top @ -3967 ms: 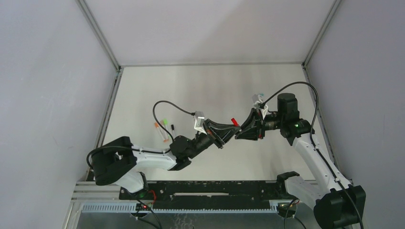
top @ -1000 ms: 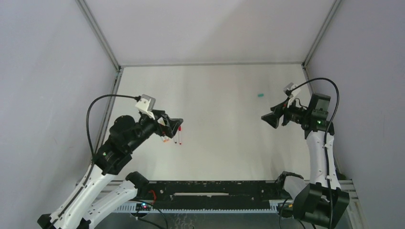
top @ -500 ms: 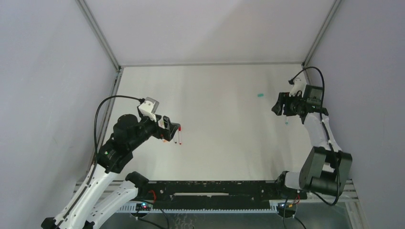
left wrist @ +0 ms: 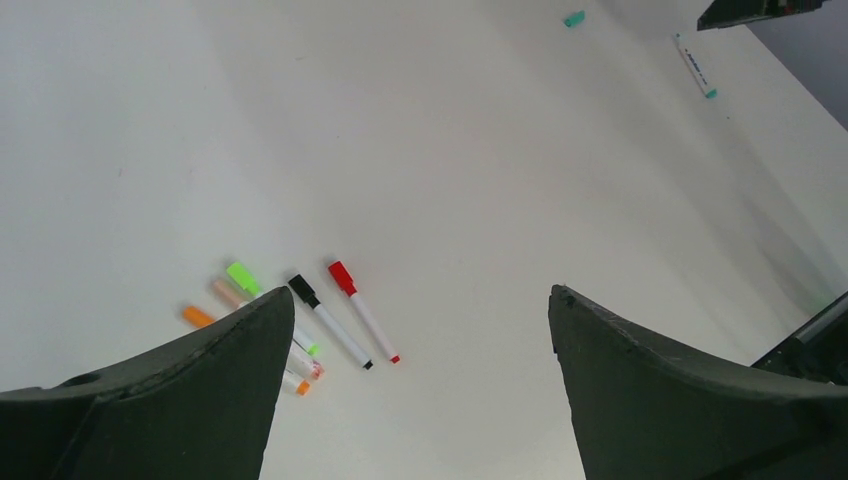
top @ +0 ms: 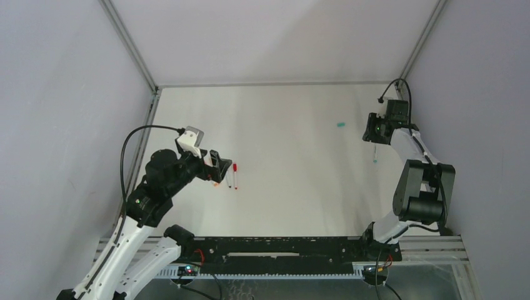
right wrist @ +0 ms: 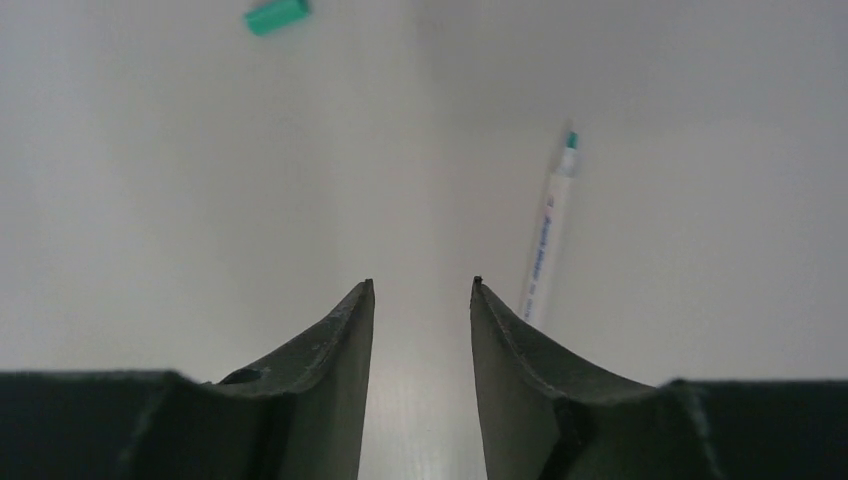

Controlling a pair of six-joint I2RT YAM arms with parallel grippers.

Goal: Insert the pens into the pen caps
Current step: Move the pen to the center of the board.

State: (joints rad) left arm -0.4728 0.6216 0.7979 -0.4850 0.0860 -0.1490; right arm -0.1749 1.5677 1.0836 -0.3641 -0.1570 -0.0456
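Several capped pens lie side by side at the left: a red-capped pen (left wrist: pixel 362 312) (top: pixel 235 176), a black-capped pen (left wrist: pixel 328 322) and green and orange ones (left wrist: pixel 243 277) partly hidden behind my left finger. My left gripper (left wrist: pixel 422 300) (top: pixel 219 165) hovers over them, open wide and empty. At the far right lies an uncapped teal pen (right wrist: pixel 550 235) (top: pixel 375 153), with a loose teal pen cap (right wrist: pixel 278 15) (top: pixel 340 124) to its left. My right gripper (right wrist: pixel 420 285) (top: pixel 373 129) hangs above the table just left of the teal pen, its jaws partly open with nothing between them.
The white table (top: pixel 287 162) is walled at the back and on both sides by grey panels. The right arm is folded back close to the right wall (top: pixel 475 125). A black rail (top: pixel 275 247) runs along the near edge.
The right arm has swung back toward the far right corner and its jaws have widened. The left gripper has moved well left, opening wide over the row of pens.
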